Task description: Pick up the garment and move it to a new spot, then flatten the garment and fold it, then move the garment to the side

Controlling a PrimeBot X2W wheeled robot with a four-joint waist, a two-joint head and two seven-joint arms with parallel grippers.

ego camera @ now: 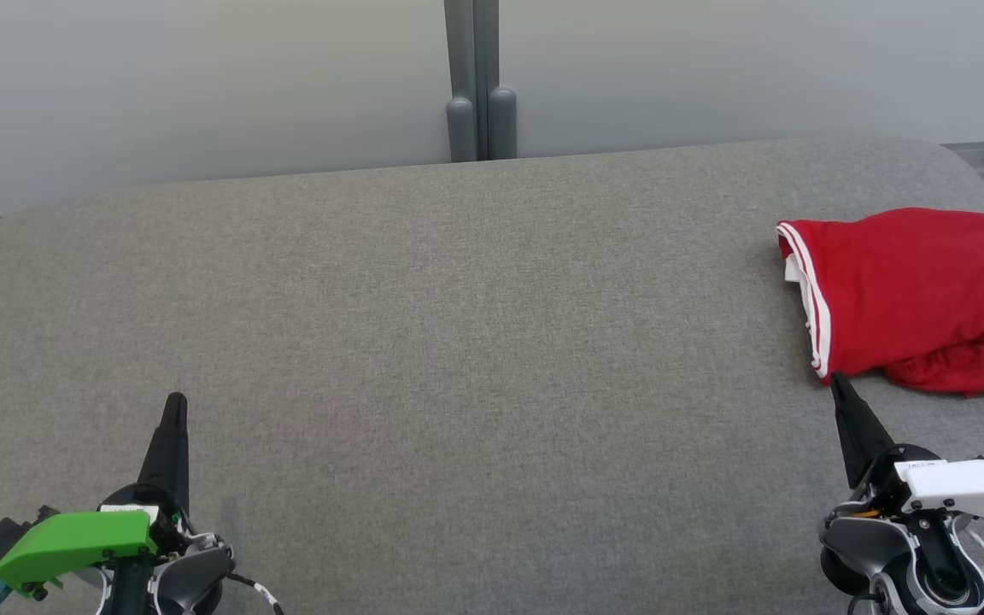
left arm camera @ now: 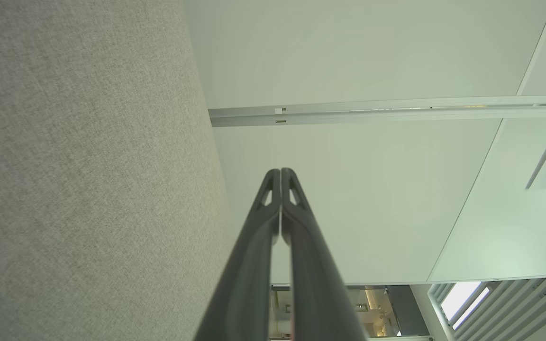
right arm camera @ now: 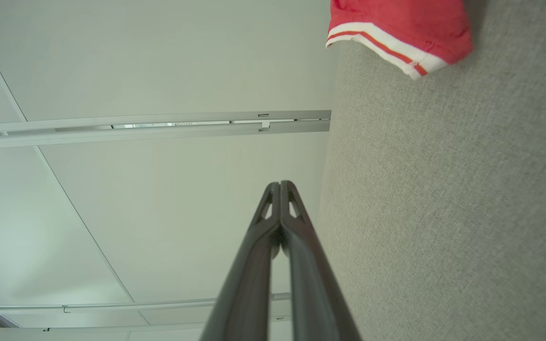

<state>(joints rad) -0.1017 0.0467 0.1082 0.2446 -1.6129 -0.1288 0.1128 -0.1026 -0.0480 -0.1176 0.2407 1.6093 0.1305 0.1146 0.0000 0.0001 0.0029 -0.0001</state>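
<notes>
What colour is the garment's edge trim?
White with a thin red stripe; the garment shows best in head view.

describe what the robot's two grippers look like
The left gripper has two long dark tapering fingers with small slots near the tips, a bright green cover at the wrist and a black-and-white cable. The right gripper has the same dark fingers, but its wrist carries a white cover.
</notes>
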